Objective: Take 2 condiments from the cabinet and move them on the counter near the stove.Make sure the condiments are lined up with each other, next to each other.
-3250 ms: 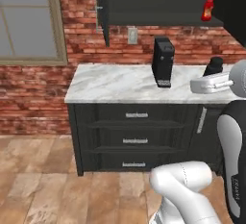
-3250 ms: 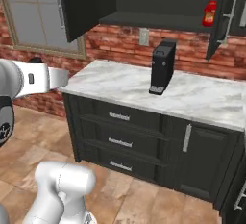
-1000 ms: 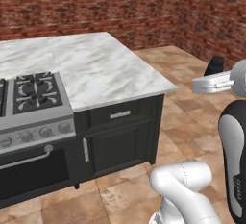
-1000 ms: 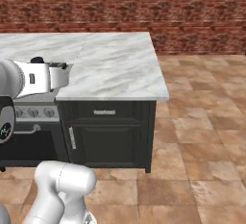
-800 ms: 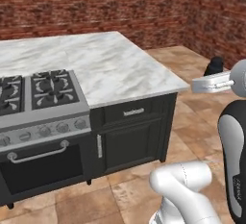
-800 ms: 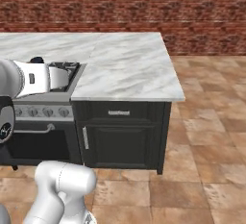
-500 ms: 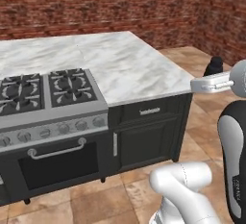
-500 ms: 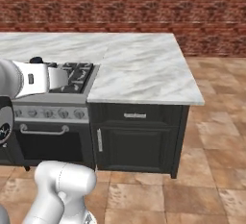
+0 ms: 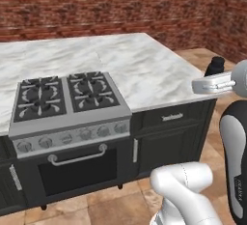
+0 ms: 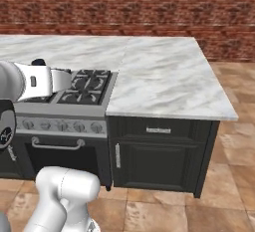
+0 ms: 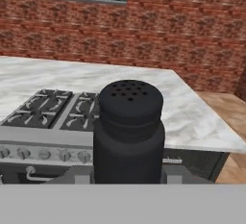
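- One black shaker bottle (image 11: 128, 130) sits clenched in our gripper (image 11: 126, 179), upright.
- We lower it gently on the marble counter (image 9: 159, 77) beside the stove (image 9: 67, 98), leaving room for a second.

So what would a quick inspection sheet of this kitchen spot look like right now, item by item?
Surface: white-grey marble counter over dark drawers, running on both sides of the stove.
Job's things: black shaker bottle, upright, held in the gripper, off the counter's right end in the left base view. Stove, four burners, nothing on the grates.
Clutter: nothing seen.
Grippers: gripper shut on the black shaker bottle, held above floor level, not yet over the counter.
Cables: nothing seen.
Surroundings: red brick wall behind the counter, tiled floor.
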